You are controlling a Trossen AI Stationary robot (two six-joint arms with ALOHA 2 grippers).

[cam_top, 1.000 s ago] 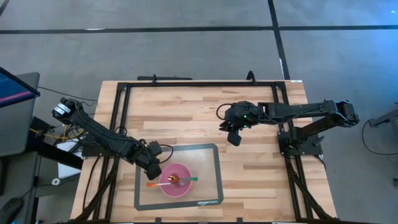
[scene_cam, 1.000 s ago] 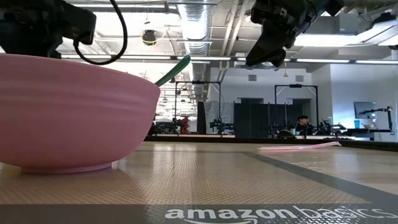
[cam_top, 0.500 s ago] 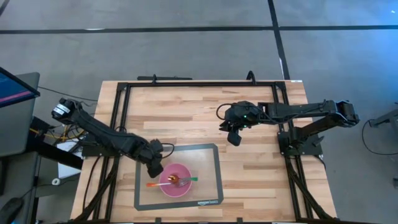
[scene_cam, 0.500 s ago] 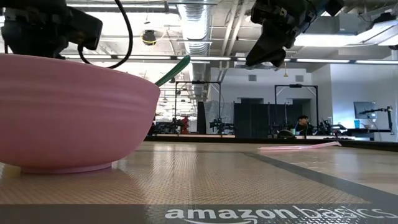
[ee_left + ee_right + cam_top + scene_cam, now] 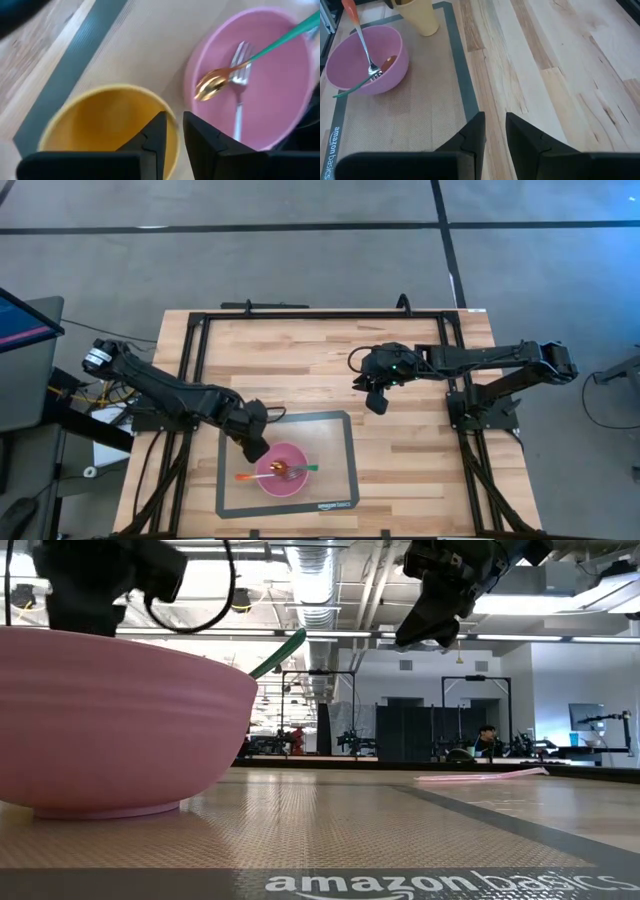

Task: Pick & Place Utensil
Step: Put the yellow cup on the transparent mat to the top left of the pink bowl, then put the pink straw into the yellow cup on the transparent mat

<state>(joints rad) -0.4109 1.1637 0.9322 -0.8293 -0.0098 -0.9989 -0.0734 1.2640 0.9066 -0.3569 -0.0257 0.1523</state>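
Observation:
A pink bowl (image 5: 283, 472) (image 5: 365, 60) stands on a grey-bordered mat (image 5: 330, 440). In it lie an orange-handled fork (image 5: 360, 35) and a copper spoon (image 5: 215, 82) with a green handle (image 5: 308, 468), both handles leaning over the rim. My left gripper (image 5: 252, 445) (image 5: 174, 132) is at the bowl's far-left side, shut on a yellow cup (image 5: 100, 125) (image 5: 422, 17) that it hides in the high view. My right gripper (image 5: 377, 402) (image 5: 495, 130) hangs partly open above the bare wood, right of the mat's far corner. My left gripper holds the yellow cup by its rim (image 5: 161, 104) on the side facing the bowl. One finger is inside the cup and one outside, coming from above and pointing down. The cup is upright; whether its base stands on the mat or is lifted, I cannot tell.
A black frame (image 5: 300, 313) runs along the table's far edge and sides. The wooden top (image 5: 300, 370) stretches between the mat and that far rail. Both arm bases stand at the table's left and right sides.
My left gripper has moved a little toward the table's far edge and to the right, past the bowl's far-left side. The bowl and its utensils have stayed put, and the right arm has kept still.

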